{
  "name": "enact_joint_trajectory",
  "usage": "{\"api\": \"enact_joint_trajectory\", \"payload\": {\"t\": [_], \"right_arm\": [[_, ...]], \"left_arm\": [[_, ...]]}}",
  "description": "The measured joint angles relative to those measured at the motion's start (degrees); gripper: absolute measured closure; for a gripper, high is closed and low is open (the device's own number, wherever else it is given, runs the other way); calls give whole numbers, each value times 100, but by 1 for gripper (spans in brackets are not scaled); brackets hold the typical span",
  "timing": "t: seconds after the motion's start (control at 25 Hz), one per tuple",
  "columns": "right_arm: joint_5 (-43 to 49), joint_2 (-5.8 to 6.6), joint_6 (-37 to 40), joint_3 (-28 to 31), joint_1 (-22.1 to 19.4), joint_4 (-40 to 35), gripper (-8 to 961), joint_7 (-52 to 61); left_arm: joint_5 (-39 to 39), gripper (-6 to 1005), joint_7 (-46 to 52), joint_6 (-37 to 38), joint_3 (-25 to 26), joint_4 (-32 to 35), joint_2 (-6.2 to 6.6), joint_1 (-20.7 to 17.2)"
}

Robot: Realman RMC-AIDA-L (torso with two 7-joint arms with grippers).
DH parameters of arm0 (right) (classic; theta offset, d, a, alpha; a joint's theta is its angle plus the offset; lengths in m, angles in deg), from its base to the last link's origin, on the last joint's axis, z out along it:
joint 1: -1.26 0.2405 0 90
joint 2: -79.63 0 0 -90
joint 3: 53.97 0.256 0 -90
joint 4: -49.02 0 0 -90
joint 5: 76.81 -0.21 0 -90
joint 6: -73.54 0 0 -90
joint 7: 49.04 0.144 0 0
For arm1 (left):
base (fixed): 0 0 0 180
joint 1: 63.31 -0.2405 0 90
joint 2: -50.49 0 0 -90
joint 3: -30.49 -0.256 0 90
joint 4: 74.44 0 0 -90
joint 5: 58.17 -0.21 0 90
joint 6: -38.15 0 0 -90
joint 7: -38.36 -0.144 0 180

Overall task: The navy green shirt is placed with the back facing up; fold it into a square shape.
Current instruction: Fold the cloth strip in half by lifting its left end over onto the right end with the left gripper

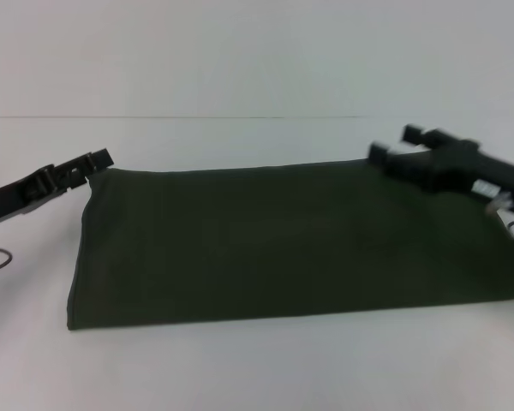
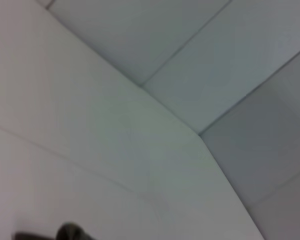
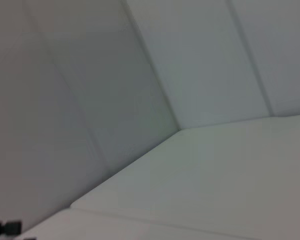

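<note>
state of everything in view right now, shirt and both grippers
navy green shirt: lying flat on the white table, folded into a wide rectangle, not yet a square
left gripper: at the shirt's far left corner
right gripper: jaws apart, at the shirt's far right corner

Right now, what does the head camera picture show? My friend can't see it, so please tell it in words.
A dark green shirt lies flat in a wide rectangle on a white table. The left end effector is at its far left corner and the right end effector is at its far right corner.
</note>
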Motion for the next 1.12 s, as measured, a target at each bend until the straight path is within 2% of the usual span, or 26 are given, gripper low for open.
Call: {"api": "enact_joint_trajectory", "payload": {"t": [0.16,0.2,0.36,0.64,0.92,1.12], "right_arm": [[5,-88,-164,-933,25,41,48,-741],[5,-88,-164,-933,25,41,48,-741],[-13,-118,-371,-1356,95,247,51,-1138],[-17,-127,-471,-1554,110,462,54,-1633],[-5,-106,-374,-2229,9,461,53,-1866],[2,-86,-356,-2300,-103,429,53,-1904]], "left_arm": [[0,127,577,450,-350,18,226,-110],[0,127,619,549,-389,16,261,-122],[-47,127,702,677,-519,-8,263,-129],[-430,127,1078,332,-910,-12,227,-6],[-453,126,1261,405,-985,12,251,5],[-514,126,1338,366,-1021,23,266,6]]}}
